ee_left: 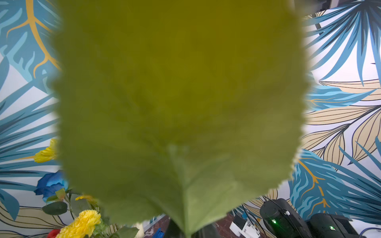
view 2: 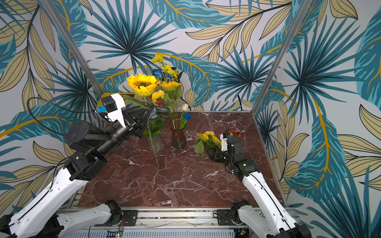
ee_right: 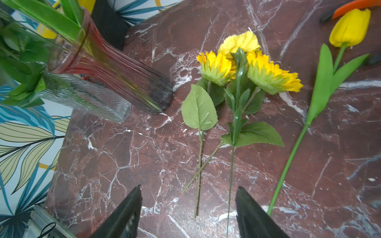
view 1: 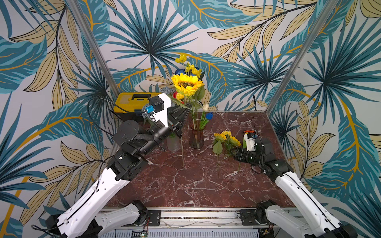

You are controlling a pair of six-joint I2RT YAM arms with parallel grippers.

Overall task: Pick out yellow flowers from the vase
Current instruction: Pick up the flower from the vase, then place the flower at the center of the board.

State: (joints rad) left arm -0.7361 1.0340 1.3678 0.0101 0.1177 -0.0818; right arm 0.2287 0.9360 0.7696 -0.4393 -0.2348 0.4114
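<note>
Leaf [ee_left: 181, 103] smothers my left wrist view; left gripper [view 2: 148, 110] clamped on big sunflower [view 2: 142, 84] stem, hanging clear of vase [view 2: 178, 137]. Right gripper [ee_right: 187, 189] spread, empty, over laid yellow flowers [ee_right: 270, 76]. Next: carry it across, lay alongside
</note>
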